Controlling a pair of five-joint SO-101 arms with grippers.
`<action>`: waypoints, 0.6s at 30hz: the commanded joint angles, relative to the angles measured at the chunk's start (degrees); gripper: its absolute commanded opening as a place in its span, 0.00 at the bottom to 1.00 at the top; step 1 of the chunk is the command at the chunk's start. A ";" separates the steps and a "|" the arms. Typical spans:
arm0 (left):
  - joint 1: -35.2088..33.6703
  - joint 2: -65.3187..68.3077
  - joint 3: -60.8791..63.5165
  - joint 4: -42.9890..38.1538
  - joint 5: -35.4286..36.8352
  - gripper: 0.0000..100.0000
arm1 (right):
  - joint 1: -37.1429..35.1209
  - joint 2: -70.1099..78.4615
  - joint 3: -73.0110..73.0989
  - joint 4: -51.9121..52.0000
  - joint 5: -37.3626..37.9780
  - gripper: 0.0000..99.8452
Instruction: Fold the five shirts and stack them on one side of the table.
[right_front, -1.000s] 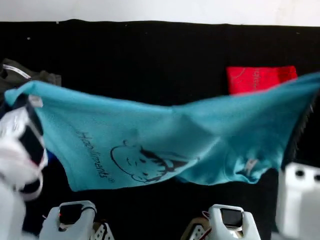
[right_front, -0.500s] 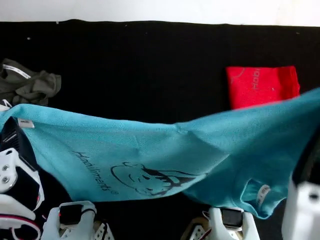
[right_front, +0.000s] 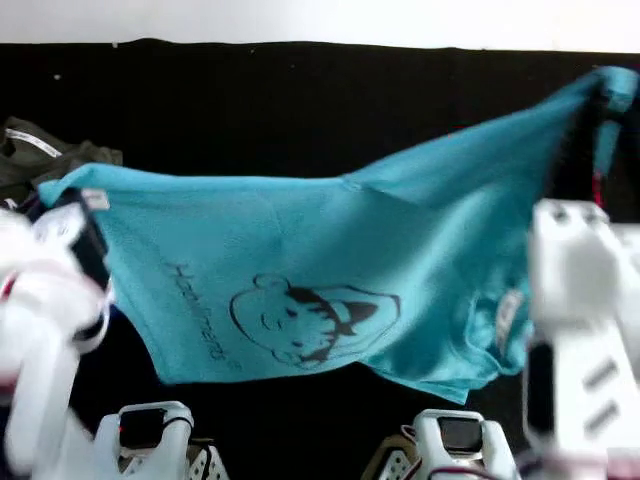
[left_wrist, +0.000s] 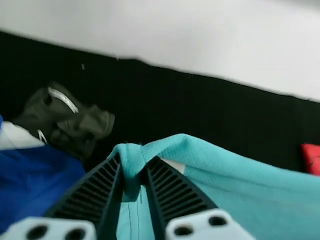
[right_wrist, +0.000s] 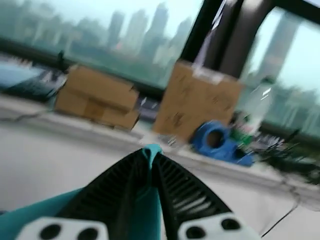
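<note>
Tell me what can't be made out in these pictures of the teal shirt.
1. High view: the table beneath the teal shirt is hidden by the raised cloth.
2. High view: the olive shirt is partly covered by the teal shirt's corner.
3. Left wrist view: the red cloth is cut off by the edge, so its fold cannot be judged.
4. Left wrist view: the blue shirt runs behind the left tool and off the edge.

Teal shirt (right_front: 330, 260) right end swung high (left rose).
</note>
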 joint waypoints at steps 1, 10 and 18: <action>-0.40 3.65 7.25 -7.12 0.35 0.01 | -3.65 0.48 13.76 -6.02 0.18 0.01; -0.48 32.66 -17.01 -9.67 0.18 0.01 | -3.65 1.45 34.33 -32.22 0.44 0.01; -0.40 56.84 -54.02 6.33 0.18 0.01 | -3.56 14.55 25.27 -33.71 0.35 0.01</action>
